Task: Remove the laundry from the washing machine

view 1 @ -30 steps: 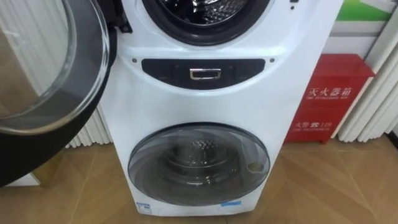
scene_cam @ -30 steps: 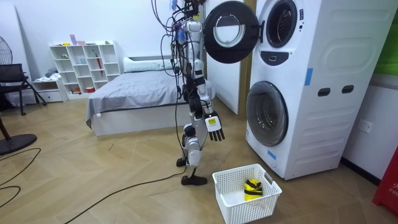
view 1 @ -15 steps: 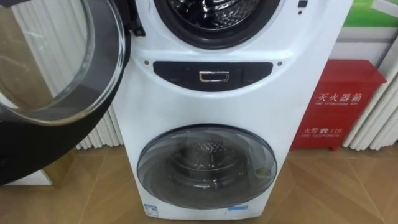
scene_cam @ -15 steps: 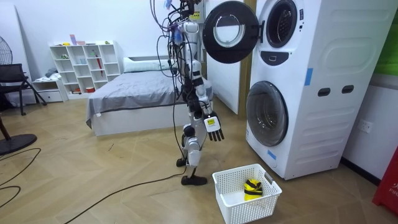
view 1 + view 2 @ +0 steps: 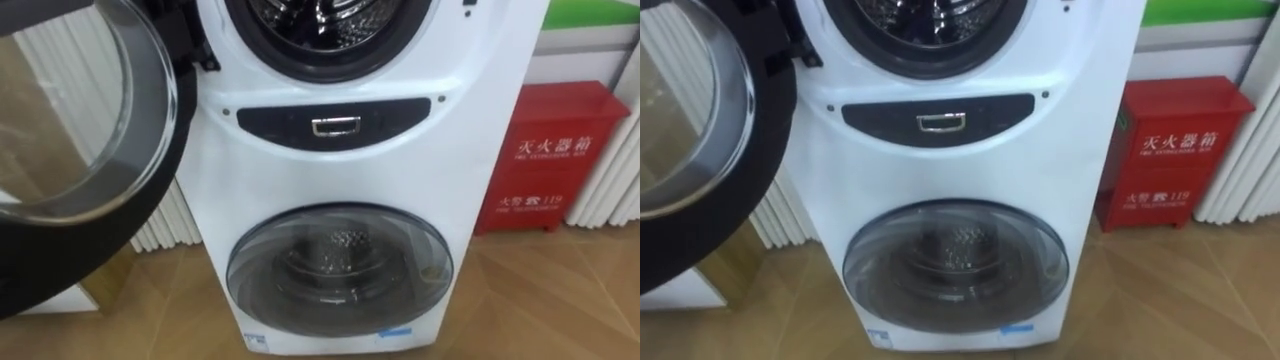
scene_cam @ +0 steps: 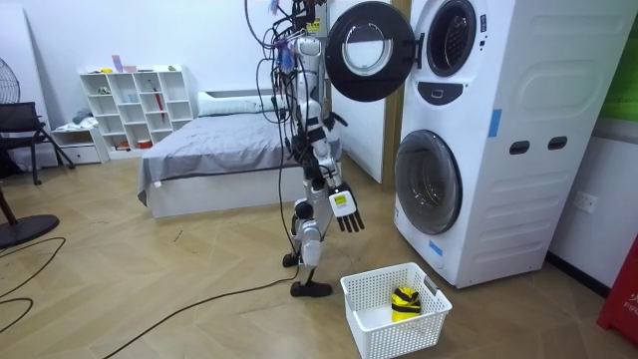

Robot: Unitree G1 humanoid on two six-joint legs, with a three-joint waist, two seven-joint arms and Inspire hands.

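White washer, two doors, one basket

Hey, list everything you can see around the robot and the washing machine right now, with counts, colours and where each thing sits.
washing machine: one, white, two stacked drums, facing the robot
upper door: one, black rim with glass, swung open to the left
lower door: one, glass, shut
control panel: one, dark, between the drums
cabinet: one, red, on the floor right of the machine
basket: one, white, on the floor near the robot's feet
bundle: one, yellow and black, inside the basket
bed: one, grey, behind the robot
shelf unit: one, white, by the far wall
chair: one, black, room view's left
right hand: one, black fingers straight, hanging low
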